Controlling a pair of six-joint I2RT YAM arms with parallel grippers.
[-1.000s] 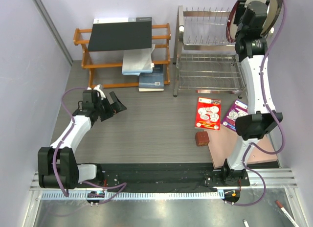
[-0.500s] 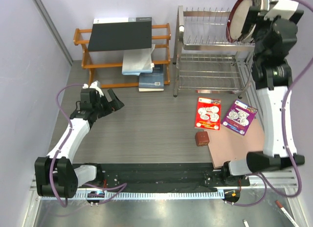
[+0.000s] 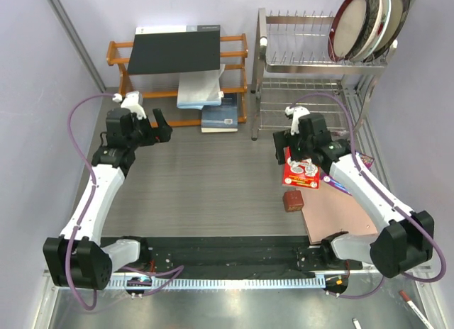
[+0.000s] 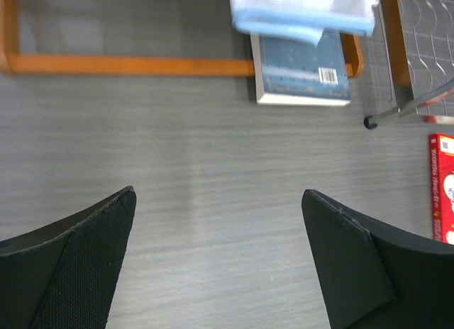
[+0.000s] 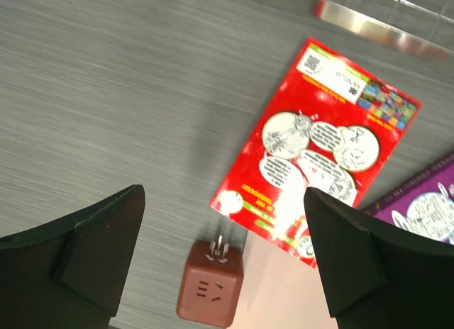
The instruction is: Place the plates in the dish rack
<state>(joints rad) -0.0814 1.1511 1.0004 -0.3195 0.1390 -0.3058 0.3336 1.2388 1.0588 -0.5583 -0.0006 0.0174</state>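
Table [image 3: 213,194] bears dish rack [image 3: 301,59], shelf [image 3: 152,95], red card [image 3: 301,174], cube [image 3: 291,201].

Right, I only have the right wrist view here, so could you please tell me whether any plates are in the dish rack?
Observer: Yes. In the top view several plates stand upright in the slots at the right end of the dish rack, on its top tier.
Operator: Thank you. Is the left pincer holding anything?
Observer: No. The left pincer is open with nothing between its fingers, and it is over bare table in front of the orange shelf.
Operator: And are any plates lying on the table?
Observer: None shows on it in the top view.
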